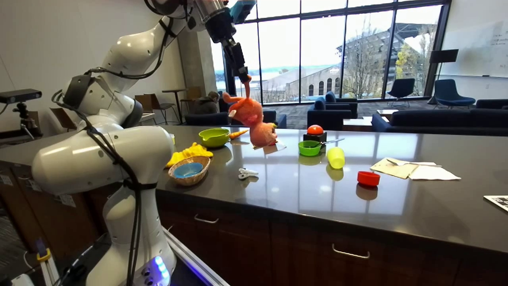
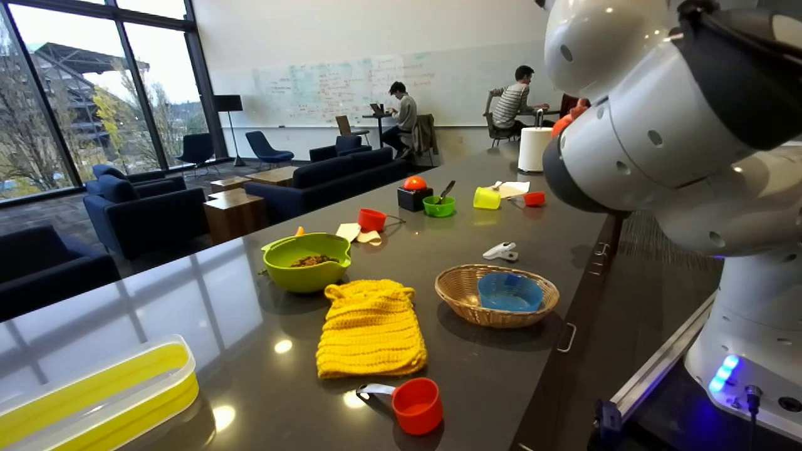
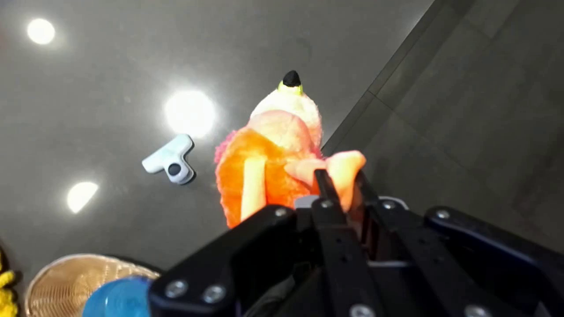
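Where the plush bird (image 1: 253, 113) hangs head-down over the worktop (image 1: 416, 206), we see the tool (image 3: 342, 176) pinching one foot (image 3: 348, 165).
We judge it light, soft, non-slip, hard to break; thin leg (image 1: 247, 91) may swing, plump body likely the steadier hold. Arm (image 1: 133, 51) reaches high, tool slanting down; nearby we log white clip (image 1: 247, 173), basket (image 2: 462, 300), blue bowl (image 2: 509, 291).

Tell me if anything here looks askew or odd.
Yes: the yellow cup lies on its side near the small green bowl rather than standing upright. The toy also looks odd, hanging head-down by one leg from the pincer.
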`<action>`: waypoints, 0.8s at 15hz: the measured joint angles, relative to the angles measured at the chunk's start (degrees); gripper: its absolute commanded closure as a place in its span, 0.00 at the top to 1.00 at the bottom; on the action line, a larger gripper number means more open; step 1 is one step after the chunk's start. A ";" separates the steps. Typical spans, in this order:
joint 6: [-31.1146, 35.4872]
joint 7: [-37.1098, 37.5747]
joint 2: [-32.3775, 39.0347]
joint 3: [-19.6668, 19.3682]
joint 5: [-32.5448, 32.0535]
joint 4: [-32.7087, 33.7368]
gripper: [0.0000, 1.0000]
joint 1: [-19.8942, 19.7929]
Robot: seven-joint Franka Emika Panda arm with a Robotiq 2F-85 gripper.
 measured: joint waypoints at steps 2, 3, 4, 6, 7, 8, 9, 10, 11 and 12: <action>-4.07 0.01 0.08 1.89 -4.05 3.53 0.03 3.31; -5.92 0.02 0.11 2.98 -5.56 5.39 0.03 5.15; -6.80 0.05 0.13 3.95 -6.18 6.80 0.03 6.85; -6.54 0.08 0.14 5.44 -6.21 7.84 0.40 9.93; -5.23 0.14 0.13 6.22 -6.10 6.92 0.44 11.47; -3.39 0.14 0.09 7.21 -5.78 5.01 0.48 12.88; -1.58 0.16 -0.04 8.35 -5.03 2.33 0.56 13.85; -0.30 0.16 -0.12 9.74 -3.63 -0.81 0.62 14.21; -0.03 0.11 -0.23 11.52 -1.65 -4.06 0.70 14.11; -0.07 -0.03 -0.41 13.59 0.62 -6.98 0.76 13.54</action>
